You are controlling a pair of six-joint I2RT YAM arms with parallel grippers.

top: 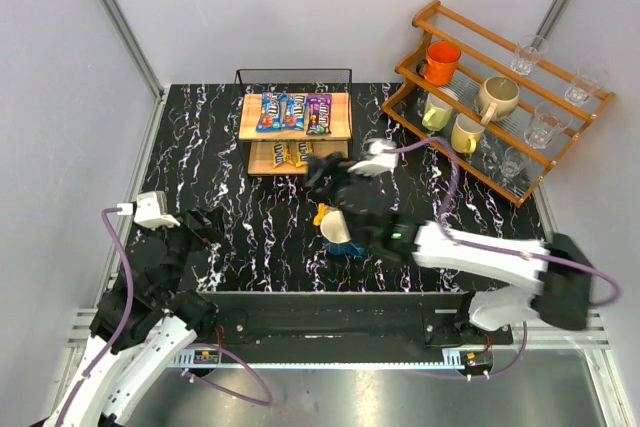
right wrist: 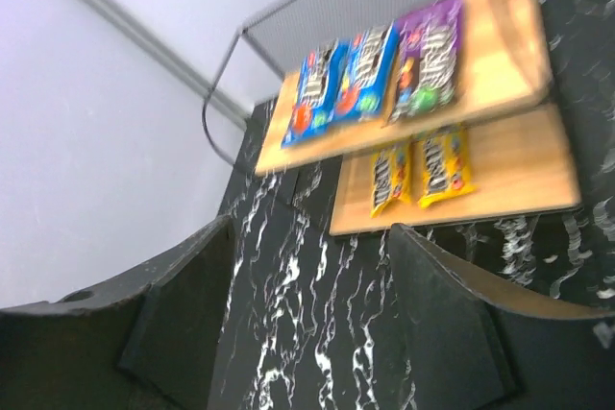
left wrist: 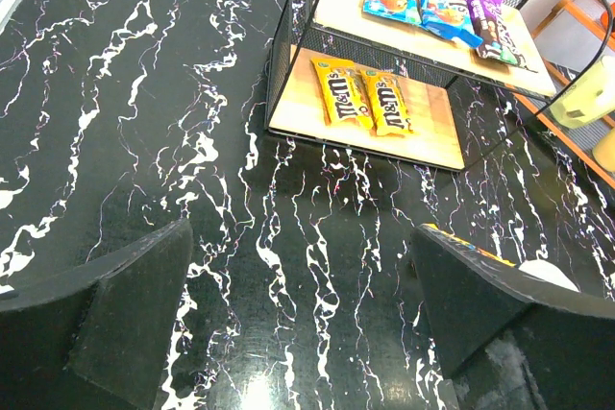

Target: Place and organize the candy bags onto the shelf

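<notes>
The shelf (top: 340, 119) stands at the back centre of the table. Its top board holds two blue candy bags (top: 272, 111) and a purple one (top: 318, 113). Its lower board (left wrist: 432, 136) holds two yellow bags (left wrist: 338, 93) side by side. A third yellow bag (top: 322, 215) shows partly under my right arm, on the table in front of the shelf. My right gripper (top: 322, 179) is open and empty just in front of the shelf, facing it (right wrist: 307, 304). My left gripper (top: 205, 225) is open and empty, well above the table at the left (left wrist: 303, 304).
A reddish-brown slatted rack (top: 520, 175) at the back right holds an orange mug (top: 440, 62), cream mugs and several glasses. A blue and white object (top: 345, 245) lies under my right arm; I cannot tell what it is. Grey walls close in the table.
</notes>
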